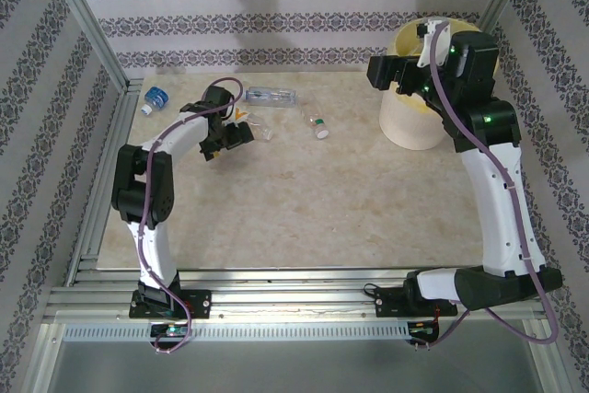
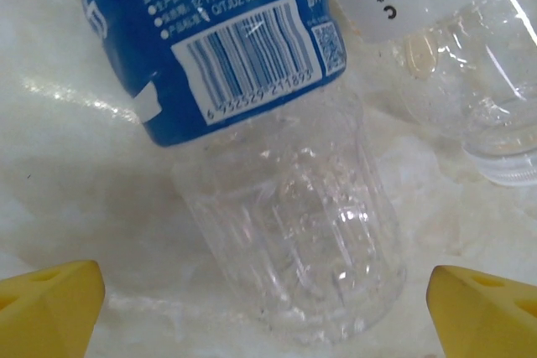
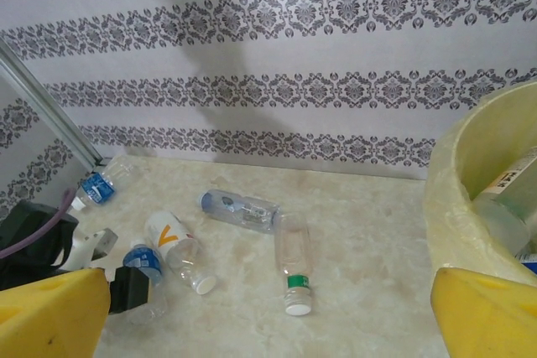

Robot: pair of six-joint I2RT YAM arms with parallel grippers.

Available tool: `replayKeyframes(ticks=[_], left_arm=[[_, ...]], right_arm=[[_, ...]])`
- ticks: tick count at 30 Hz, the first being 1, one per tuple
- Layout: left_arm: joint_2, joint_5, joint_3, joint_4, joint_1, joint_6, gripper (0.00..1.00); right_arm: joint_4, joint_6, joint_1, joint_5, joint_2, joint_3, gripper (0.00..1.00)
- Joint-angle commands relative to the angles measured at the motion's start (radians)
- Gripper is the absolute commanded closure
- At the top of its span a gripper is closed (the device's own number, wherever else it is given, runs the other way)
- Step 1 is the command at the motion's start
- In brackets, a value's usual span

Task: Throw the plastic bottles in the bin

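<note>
The left gripper (image 2: 268, 320) is spread wide, one yellow finger on each side of a clear bottle with a blue label (image 2: 243, 81) lying on the table (image 1: 368, 200). A white-label bottle (image 2: 419, 6) lies just beside it. The right gripper (image 3: 268, 316) is spread wide too and holds nothing, up by the rim of the yellow bin (image 3: 470, 190) at the far right. A green-cap bottle (image 3: 294, 270), a long clear bottle (image 3: 241, 210) and one bottle in the far left corner (image 3: 96, 188) lie farther off
</note>
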Motion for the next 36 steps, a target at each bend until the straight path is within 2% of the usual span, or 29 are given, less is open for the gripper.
replayKeyframes(ticks=[1,13,16,27,36], left_arm=[[0.030,-0.021,0.034,-0.023,0.013,-0.026,0.01],[0.114,-0.013,0.080,-0.038,0.021,-0.023,0.04],[0.120,-0.006,0.073,-0.043,0.028,-0.005,0.11],[0.046,0.019,-0.015,-0.030,0.055,0.072,0.49],[-0.100,0.076,-0.141,0.066,0.055,0.174,0.58]], right_arm=[[0.001,-0.024,0.016,-0.019,-0.017,-0.011,0.02],[-0.001,-0.044,0.037,-0.025,-0.023,-0.018,0.02],[-0.004,-0.049,0.040,-0.023,-0.029,-0.020,0.02],[0.004,-0.078,0.043,0.003,-0.067,-0.060,0.02],[-0.002,-0.041,0.037,0.000,-0.062,-0.067,0.02]])
